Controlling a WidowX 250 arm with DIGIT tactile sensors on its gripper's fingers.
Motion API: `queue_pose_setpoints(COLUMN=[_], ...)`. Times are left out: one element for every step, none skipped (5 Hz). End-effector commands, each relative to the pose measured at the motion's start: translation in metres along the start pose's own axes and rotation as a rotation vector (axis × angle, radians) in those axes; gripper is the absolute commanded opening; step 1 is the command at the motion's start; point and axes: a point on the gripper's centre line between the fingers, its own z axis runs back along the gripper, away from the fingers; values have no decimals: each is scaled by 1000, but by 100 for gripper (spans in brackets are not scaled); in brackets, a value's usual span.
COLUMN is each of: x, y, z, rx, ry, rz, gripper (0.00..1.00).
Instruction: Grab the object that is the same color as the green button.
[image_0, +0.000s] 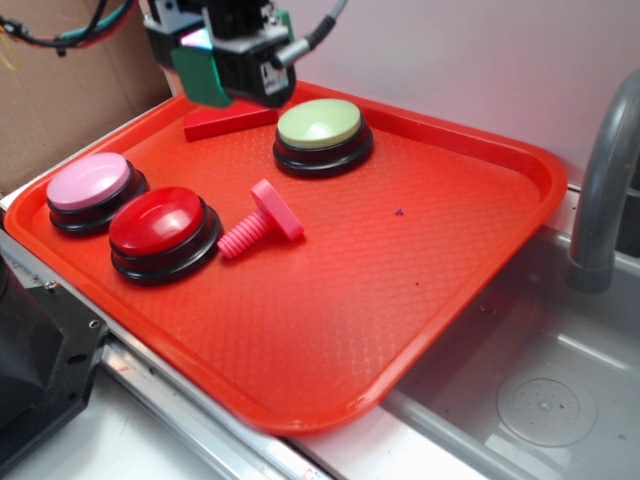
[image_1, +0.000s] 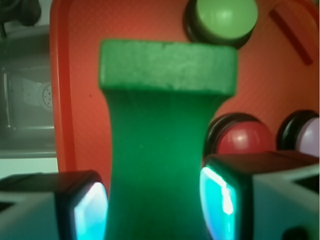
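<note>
I see my gripper (image_1: 155, 210) pinching the green block (image_1: 165, 150), raised over the red tray; no legible writing.

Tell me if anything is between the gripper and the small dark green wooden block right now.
Nothing is. The small dark green wooden block already sits between the fingers of the gripper, which is shut on it and holds it above the orange plastic tray.
</note>
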Motion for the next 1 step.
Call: queue_pose_setpoints(x=[0], y=[-5], z=[15], rx=[-18], ry=[-97], rz=[32], gripper=[0])
